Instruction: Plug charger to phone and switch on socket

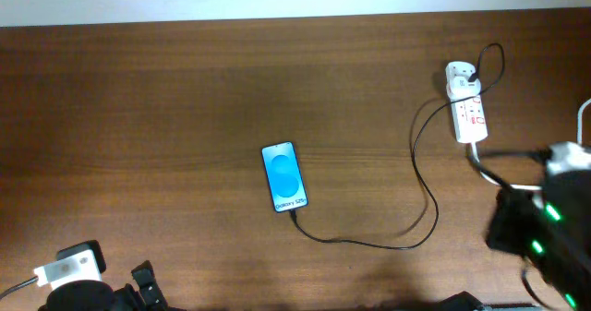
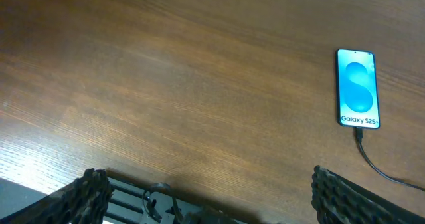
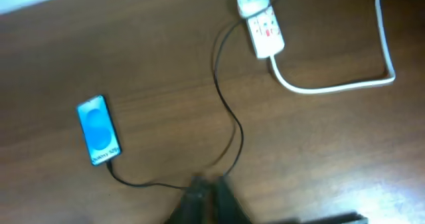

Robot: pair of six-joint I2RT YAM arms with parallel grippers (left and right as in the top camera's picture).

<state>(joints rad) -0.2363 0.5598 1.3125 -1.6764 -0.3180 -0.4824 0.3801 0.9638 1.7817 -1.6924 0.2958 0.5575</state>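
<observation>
At the middle of the table (image 1: 138,117), seen from overhead, the phone (image 1: 283,176) lies face up and lit. The charger (image 1: 369,245) runs from its near end rightward, then away to the socket (image 1: 468,103) at the far right.

In the left wrist view, the left gripper (image 2: 207,191) hovers with its jaws spread wide, holding nothing.

In the right wrist view, the right gripper (image 3: 209,197) is blurred and its fingers are close together. They are not fully closed.
</observation>
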